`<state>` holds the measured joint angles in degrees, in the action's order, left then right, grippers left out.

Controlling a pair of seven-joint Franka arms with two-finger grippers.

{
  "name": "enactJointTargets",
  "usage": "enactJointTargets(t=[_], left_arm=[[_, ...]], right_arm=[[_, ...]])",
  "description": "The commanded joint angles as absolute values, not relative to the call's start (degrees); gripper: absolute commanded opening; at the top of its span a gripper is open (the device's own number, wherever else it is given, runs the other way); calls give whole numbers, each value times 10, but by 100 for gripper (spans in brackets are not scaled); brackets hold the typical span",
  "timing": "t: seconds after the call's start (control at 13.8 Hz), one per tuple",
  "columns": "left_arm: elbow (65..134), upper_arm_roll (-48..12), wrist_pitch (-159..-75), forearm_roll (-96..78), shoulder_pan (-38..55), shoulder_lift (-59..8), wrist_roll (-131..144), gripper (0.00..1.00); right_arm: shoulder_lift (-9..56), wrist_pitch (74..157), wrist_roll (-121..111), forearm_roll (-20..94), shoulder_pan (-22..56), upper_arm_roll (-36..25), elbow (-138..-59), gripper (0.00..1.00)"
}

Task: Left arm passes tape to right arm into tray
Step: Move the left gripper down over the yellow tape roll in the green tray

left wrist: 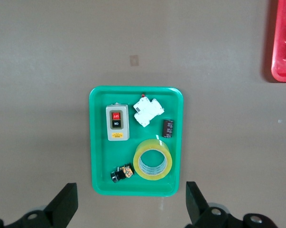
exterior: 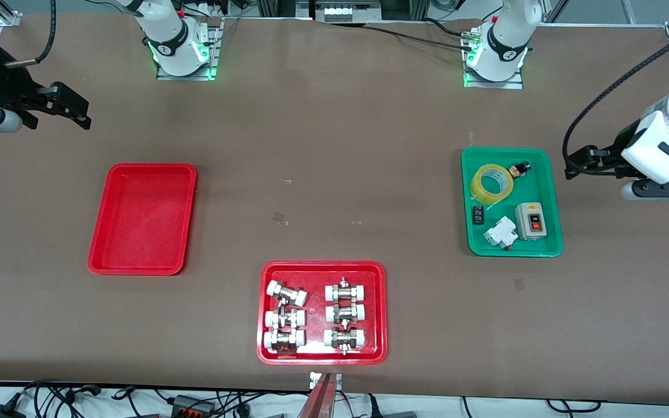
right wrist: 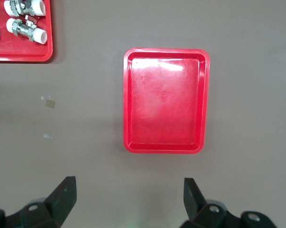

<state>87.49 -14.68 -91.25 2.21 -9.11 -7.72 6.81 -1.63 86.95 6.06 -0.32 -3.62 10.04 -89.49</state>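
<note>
The tape (exterior: 481,190), a yellow translucent roll, lies flat in the green tray (exterior: 552,203) toward the left arm's end of the table. It also shows in the left wrist view as the tape (left wrist: 152,176), with the left gripper (left wrist: 131,202) open and empty above the bare table just off the green tray's (left wrist: 93,142) edge. In the front view the left gripper (exterior: 572,162) hangs beside that tray. The red tray (exterior: 143,218) stands empty toward the right arm's end. My right gripper (exterior: 82,113) is open above the table beside it. From the wrist, the right gripper (right wrist: 130,197) sits off the red tray's (right wrist: 165,102) short edge.
The green tray also holds a grey switch box (exterior: 530,221), a white breaker (exterior: 500,233), a small black part (exterior: 478,215) and a black-and-gold piece (exterior: 519,170). A red tray of fittings (exterior: 382,313) stands near the front edge, mid-table.
</note>
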Motion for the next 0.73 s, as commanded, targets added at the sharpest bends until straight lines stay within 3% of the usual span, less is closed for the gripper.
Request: enactJointTargets(t=[0.0,0.29,0.51,0.65], left_arm=[[880,-152,-904,9,-97,-62,69,100],[874,-152,-905,1,-93,-76,73,100],[878,-151,-900,0,-89,-140,76,100],[880,-153,-844,0,-85,-173,47,100]], right_arm=[[-14,860,67,-1,-38,104,-884,100],[-10,858,59,-2,-38,105,-880,100],[-11,859,64,-2,-37,105,-881,100],[-11,860,64,-1,-37,105,-882,100]])
